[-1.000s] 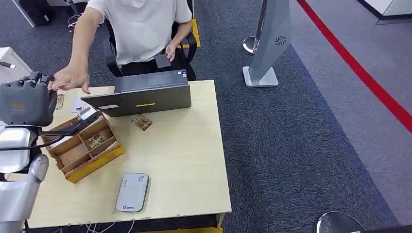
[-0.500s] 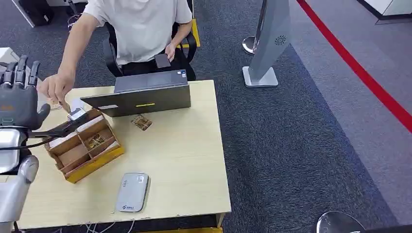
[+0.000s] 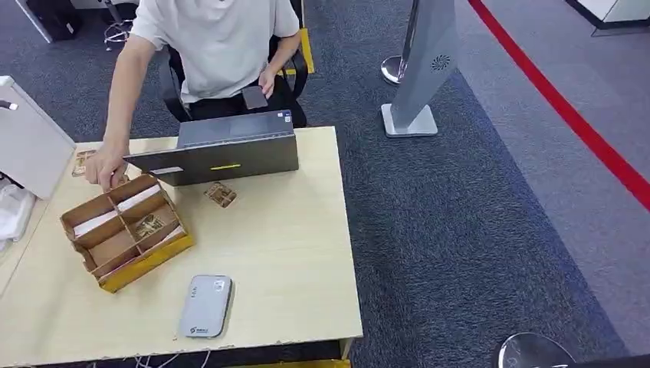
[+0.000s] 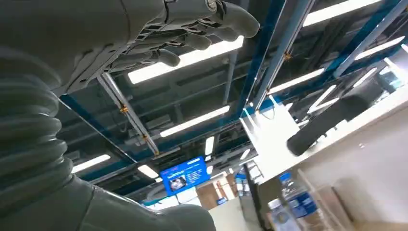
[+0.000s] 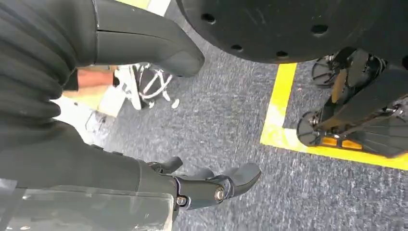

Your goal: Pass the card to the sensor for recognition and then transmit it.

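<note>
A patterned card (image 3: 220,194) lies flat on the wooden table (image 3: 291,253), just in front of the laptop (image 3: 222,153). The grey card sensor (image 3: 205,306) rests near the table's front edge. A person's hand (image 3: 106,170) touches the far left corner of the divided cardboard box (image 3: 123,230), which holds cards in its compartments. My left hand (image 4: 159,33) is raised, fingers stretched out against the ceiling lights, holding nothing. My right hand (image 5: 207,185) hangs over the carpet with thumb (image 5: 159,48) and fingers apart, empty.
The person sits behind the table in a chair (image 3: 295,57). More cards (image 3: 80,162) lie at the far left corner. A white panel (image 3: 31,146) stands at the left edge. A grey stand (image 3: 418,84) and a red barrier belt (image 3: 567,115) lie to the right.
My left hand, raised at the left of the head view earlier, has gone out of that view. The person's hand has moved from my hand down to the box's far corner.
</note>
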Tool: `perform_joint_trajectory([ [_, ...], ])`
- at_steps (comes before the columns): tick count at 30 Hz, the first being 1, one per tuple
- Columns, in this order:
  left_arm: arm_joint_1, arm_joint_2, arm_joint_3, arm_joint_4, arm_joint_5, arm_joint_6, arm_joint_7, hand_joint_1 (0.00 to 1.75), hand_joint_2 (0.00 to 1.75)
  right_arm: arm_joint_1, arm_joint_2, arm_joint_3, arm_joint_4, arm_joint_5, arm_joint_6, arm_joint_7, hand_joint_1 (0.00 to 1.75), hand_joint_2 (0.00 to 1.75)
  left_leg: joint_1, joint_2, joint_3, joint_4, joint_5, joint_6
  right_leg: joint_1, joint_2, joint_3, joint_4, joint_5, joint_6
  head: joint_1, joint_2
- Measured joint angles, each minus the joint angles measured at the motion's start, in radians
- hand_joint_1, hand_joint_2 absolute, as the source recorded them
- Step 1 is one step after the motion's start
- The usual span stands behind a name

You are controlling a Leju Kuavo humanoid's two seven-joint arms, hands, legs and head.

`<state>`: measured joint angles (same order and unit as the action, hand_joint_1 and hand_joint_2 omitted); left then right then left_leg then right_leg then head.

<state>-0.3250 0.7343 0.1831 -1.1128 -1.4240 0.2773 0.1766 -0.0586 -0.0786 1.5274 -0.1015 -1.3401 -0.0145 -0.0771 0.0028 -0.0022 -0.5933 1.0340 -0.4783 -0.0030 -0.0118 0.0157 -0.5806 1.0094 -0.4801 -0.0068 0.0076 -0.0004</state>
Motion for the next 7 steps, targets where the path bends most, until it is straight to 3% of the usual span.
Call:
perform_joint_trajectory([
  [7,0.035,0.032,0.047,0.031,-0.014,-0.025,0.028,0.00,1.75,-0.005,0.000,0.001,0.000,0.000,0.000,0.000,0.00,1.75,0.000,-0.001,0.000,0.000,0.000,0.000,0.000,0.000,0.003,0.001,0.000,0.000,0.001,0.000],
])
